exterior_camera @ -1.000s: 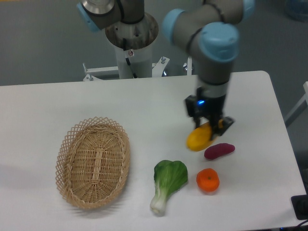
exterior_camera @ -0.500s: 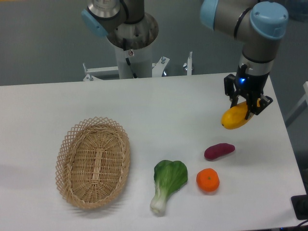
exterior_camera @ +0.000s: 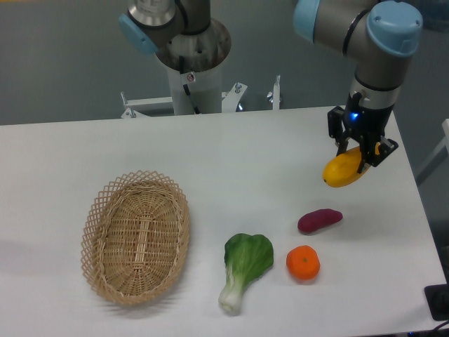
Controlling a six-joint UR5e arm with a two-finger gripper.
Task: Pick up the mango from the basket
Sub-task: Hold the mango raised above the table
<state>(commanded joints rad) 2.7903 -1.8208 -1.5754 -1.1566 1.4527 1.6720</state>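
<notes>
On table: 1 basket [exterior_camera: 137, 242] | 1 mango [exterior_camera: 342, 170], clamped in gripper [exterior_camera: 359, 151] | 1 tangerine [exterior_camera: 303, 262]

The scene is evenly and brightly lit from above, with soft, diffuse light and no hard glare. The white table [exterior_camera: 210, 161] looks slightly bluish and a little washed out. Shadows are faint: a pale one sits under the basket [exterior_camera: 136, 236] at lower left, and small soft ones lie beneath the produce at lower right. The picture is mildly soft and grainy throughout, with no motion blur.
</notes>
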